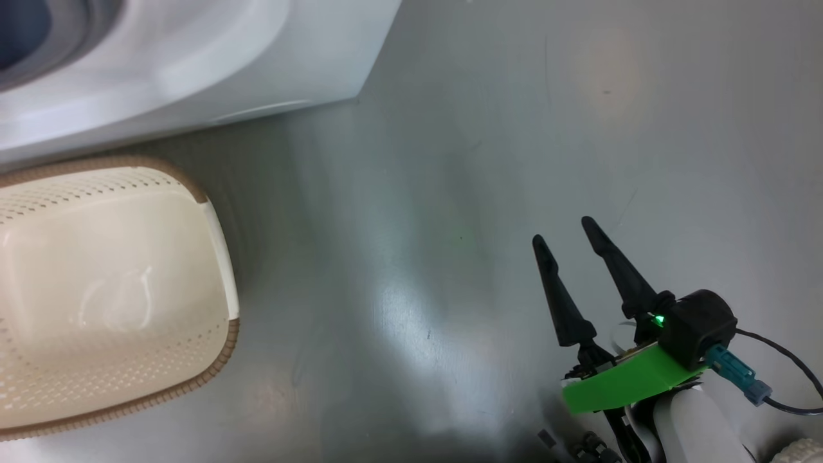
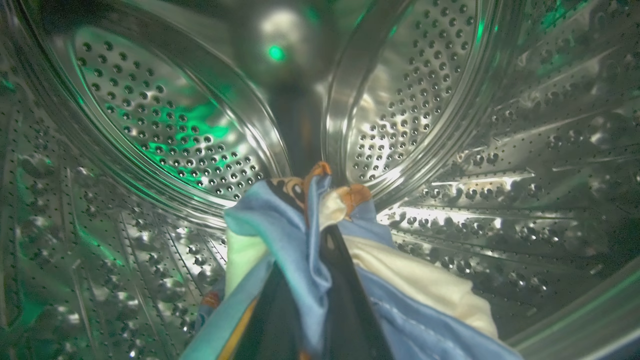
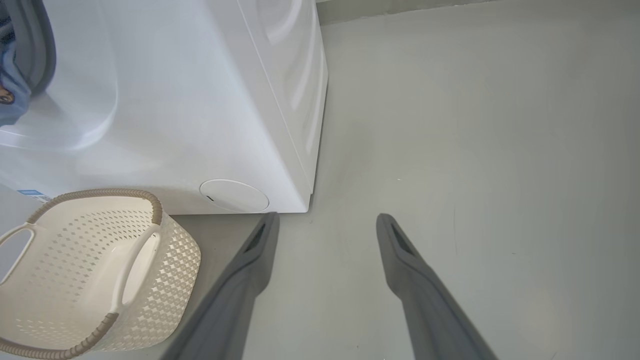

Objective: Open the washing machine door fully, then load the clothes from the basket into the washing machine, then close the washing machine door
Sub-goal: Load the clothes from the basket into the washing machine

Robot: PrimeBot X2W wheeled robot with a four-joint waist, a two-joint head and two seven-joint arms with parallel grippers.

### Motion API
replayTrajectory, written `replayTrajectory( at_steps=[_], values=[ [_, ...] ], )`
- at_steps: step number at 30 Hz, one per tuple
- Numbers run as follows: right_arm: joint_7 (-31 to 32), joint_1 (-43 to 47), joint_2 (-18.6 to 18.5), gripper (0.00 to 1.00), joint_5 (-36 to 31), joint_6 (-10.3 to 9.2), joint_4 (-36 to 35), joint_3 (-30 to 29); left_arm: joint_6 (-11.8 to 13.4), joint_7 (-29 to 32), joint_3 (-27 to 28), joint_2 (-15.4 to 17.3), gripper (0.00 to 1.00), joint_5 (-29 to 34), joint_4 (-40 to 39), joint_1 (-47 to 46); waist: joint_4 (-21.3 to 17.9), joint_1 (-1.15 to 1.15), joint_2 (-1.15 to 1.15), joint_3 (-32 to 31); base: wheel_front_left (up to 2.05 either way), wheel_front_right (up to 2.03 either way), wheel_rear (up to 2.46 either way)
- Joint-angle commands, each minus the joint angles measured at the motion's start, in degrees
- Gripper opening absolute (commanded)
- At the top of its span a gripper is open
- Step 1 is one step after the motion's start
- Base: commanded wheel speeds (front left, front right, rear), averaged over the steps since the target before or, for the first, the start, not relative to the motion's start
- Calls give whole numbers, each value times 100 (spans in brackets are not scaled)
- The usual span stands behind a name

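My left gripper (image 2: 320, 250) is clamped tight on one bunch of clothes (image 2: 290, 230), blue and cream, deep in the drum (image 2: 425, 100), whose steel curves all around it. My right gripper (image 1: 561, 229) hangs spread wide above the floor (image 1: 450, 193), its two fingers holding nothing. One basket (image 1: 222, 270) sits well to its left, by the washer (image 1: 193, 64).

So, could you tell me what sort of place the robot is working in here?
Probably a laundry area: a white front-loading washing machine on a grey floor, a perforated plastic basket at its foot, and bear-print clothes in its steel drum.
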Motion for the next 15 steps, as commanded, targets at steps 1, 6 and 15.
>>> replayTrajectory(
  at_steps=[1,6,15],
  values=[
    [-28,85,9,100,94,9,-103,186,21,-29,292,346,0,214,-348,-119,-8,0,0,123,0,0,0],
    [-28,56,9,100,92,9,-110,255,30,-30,804,228,0,827,-1104,-133,-63,0,0,195,0,0,0],
    [-28,-2,9,100,162,9,-84,358,-2,-30,1466,-61,0,1524,-2326,-103,-162,0,0,239,0,0,0]
  ],
)
